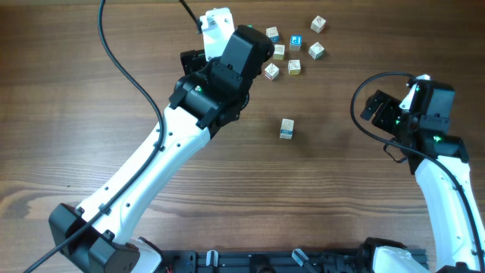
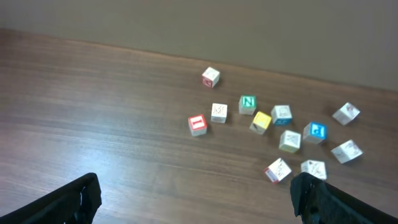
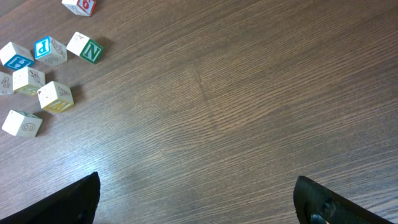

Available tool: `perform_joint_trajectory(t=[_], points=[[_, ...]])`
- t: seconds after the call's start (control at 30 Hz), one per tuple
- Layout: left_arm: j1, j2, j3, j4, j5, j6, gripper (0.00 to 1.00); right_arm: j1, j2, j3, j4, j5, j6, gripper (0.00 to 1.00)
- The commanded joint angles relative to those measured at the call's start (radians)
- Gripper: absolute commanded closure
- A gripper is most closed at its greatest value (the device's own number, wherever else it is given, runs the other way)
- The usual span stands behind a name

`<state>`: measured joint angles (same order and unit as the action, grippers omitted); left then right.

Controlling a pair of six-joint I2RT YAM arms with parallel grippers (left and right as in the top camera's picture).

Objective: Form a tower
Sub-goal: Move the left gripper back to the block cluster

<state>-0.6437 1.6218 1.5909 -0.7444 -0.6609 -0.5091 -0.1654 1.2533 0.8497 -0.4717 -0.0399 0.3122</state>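
The tower [image 1: 286, 128] stands alone on the wooden table [image 1: 61, 114], nearest us. Right of it, our right gripper [image 3: 196, 202] spreads its fingers fully and holds nothing. Beyond the tower to the left, our left gripper [image 2: 196, 205] hangs just as wide, empty. Farthest beyond the tower lie loose letter cubes [image 1: 294, 67].

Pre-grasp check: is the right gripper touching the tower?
Apart. Overhead shows the open right gripper well to the side of the tower, bare wood between them.

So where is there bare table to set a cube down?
Bare wood left of the left arm, and between the tower and the right arm. Crowded around the loose cubes at the far edge.
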Motion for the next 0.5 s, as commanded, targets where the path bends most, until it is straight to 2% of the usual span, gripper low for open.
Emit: perform_joint_trajectory(t=[0.0, 0.2, 0.3, 0.47], points=[[0.005, -0.025, 0.019, -0.003, -0.021, 0.008, 0.00, 0.000, 0.011, 0.013, 0.000, 0.021, 0.003, 0.00], [0.027, -0.126, 0.019, 0.000, -0.022, 0.008, 0.00, 0.000, 0.011, 0.013, 0.000, 0.021, 0.003, 0.00], [0.122, -0.187, 0.019, -0.008, -0.021, 0.007, 0.00, 0.000, 0.011, 0.013, 0.000, 0.021, 0.002, 0.00], [0.171, -0.209, 0.019, -0.098, -0.021, 0.008, 0.00, 0.000, 0.011, 0.013, 0.009, 0.013, 0.017, 0.00]])
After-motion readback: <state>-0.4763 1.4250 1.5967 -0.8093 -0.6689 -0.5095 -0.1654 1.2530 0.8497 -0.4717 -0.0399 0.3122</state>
